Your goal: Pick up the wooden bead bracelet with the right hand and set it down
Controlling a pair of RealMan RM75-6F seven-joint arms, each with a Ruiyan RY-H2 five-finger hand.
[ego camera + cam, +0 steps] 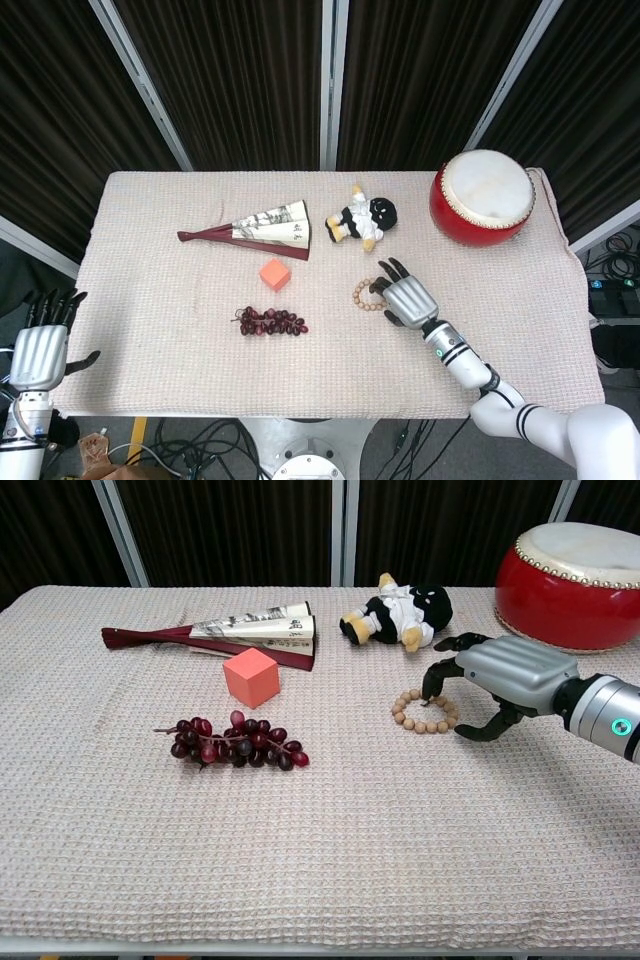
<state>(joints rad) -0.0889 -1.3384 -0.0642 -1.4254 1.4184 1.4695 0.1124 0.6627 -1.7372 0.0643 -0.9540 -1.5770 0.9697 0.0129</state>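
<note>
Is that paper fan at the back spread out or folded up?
Mostly folded: the paper fan with dark red ribs lies flat, its leaf only slightly splayed.

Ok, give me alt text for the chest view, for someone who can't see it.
The robot's right hand, fingers spread, reaches over the right edge of a wooden bead bracelet lying on a cloth-covered table. Also there: grapes, an orange cube, a folded fan, a plush doll and a red drum.

The right robot hand (404, 299) hovered, fingers spread, just beside the wooden bead bracelet (368, 294) lying near the bench's (150, 330) middle.
</note>
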